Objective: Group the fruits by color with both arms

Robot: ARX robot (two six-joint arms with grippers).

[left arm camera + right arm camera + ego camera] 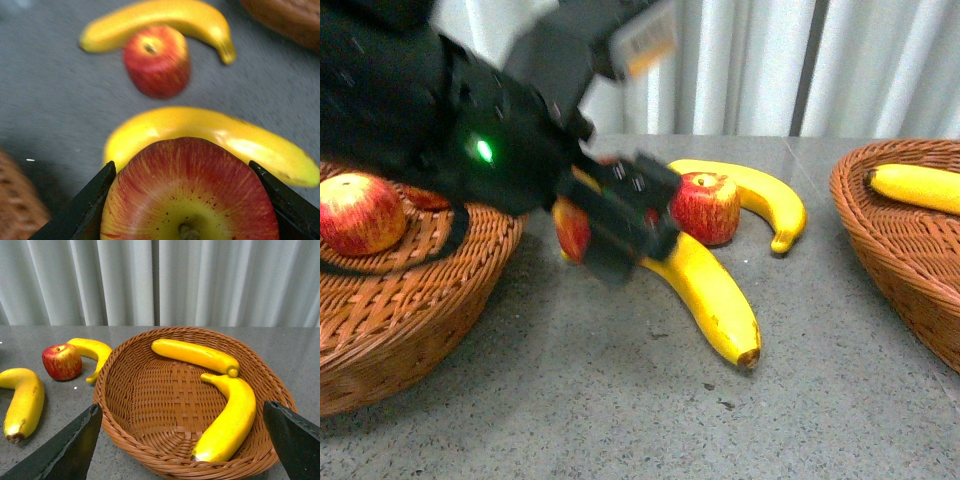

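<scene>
My left gripper (610, 225) is shut on a red apple (572, 230), held just above the table beside a long banana (715, 295). In the left wrist view the held apple (190, 195) fills the space between the two dark fingers (85, 210), stem towards the camera. Another red apple (705, 207) and a second banana (760, 195) lie behind on the table. My right gripper (185, 440) is open and empty over the right basket (125, 430), which holds two bananas (195, 355) (230, 415). The right gripper does not show in the front view.
The left wicker basket (410, 290) holds a red apple (358, 213) and another partly hidden behind my arm. The right basket (910, 250) shows at the table's right edge. Grey curtains hang behind the grey table.
</scene>
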